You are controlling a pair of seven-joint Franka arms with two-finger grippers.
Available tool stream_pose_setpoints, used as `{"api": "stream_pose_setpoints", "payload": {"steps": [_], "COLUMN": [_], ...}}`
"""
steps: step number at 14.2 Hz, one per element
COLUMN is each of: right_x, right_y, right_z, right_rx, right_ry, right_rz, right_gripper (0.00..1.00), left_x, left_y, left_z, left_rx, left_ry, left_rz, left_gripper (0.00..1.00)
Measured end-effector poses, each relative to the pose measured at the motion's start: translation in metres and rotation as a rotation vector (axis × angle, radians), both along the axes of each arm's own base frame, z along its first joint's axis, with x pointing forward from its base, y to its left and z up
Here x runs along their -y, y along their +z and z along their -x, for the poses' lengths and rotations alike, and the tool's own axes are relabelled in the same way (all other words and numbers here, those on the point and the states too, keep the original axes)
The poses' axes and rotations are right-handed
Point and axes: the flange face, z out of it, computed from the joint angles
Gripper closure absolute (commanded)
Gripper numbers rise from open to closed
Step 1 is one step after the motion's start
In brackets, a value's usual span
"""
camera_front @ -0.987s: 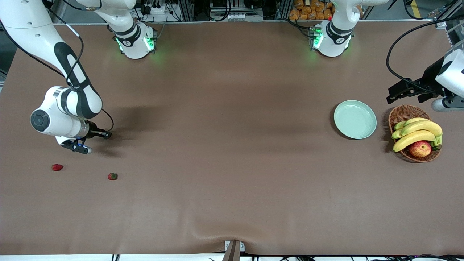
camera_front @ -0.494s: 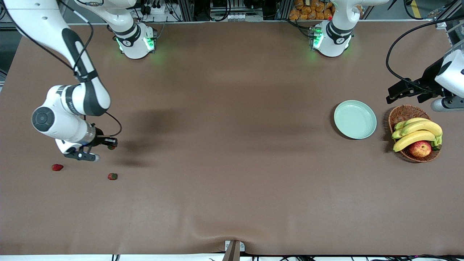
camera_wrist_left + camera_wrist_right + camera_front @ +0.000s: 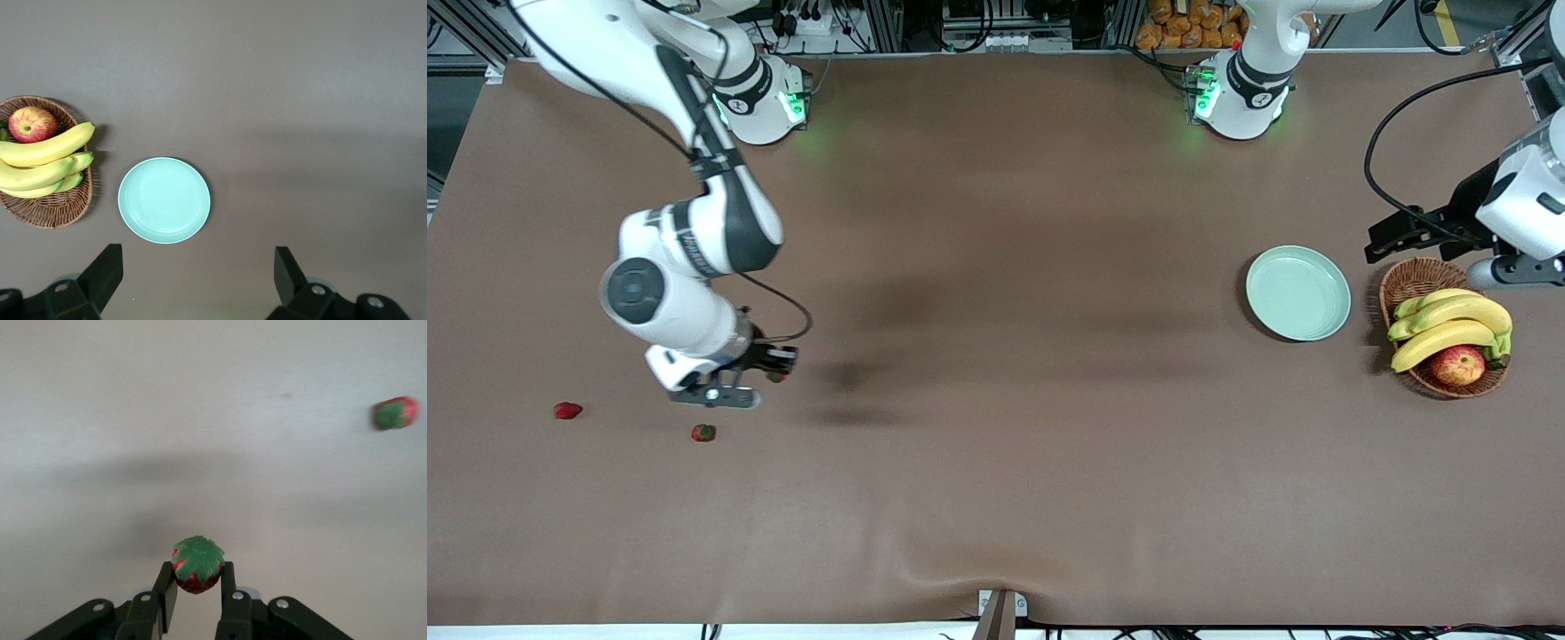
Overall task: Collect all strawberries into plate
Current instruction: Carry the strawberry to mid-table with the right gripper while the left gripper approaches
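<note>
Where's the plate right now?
In the front view, the empty plate sits on the table toward the left arm's end, beside the fruit basket, apart from it, under the waiting left hand.

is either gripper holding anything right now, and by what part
The right gripper is shut on a strawberry, pinching its red body from both sides, leafy top showing. The left gripper is open and holds nothing.

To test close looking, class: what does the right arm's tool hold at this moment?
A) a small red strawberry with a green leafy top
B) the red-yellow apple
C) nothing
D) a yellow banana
A: the right wrist view shows the right tool pinching a small red strawberry with a green leafy top between its fingers, above the bare brown table.
</note>
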Motion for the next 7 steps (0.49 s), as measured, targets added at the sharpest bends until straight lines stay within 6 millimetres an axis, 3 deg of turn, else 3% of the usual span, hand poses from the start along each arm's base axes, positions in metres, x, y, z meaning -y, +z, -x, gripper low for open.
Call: {"api": "stream_pose_setpoints", "payload": {"steps": [4,7], "right_x": [-0.092,-0.139], "right_y": [-0.008,-0.022], "right_z": [0.001,-0.006], "right_rx": [0.011,0.033], "right_ry": [-0.077,-0.13], "right_rz": [-0.028,-0.044], "right_gripper": [0.93,0.93], "left_x": [0.021,0.039], "left_y": [-0.018,-0.036], "left_z": [-0.006,-0.012], "left_rx": [-0.031,-0.056], "left_ry": [-0.032,-0.054], "left_rz": [-0.002,-0.005], "left_gripper": [0.0,0.0]}}
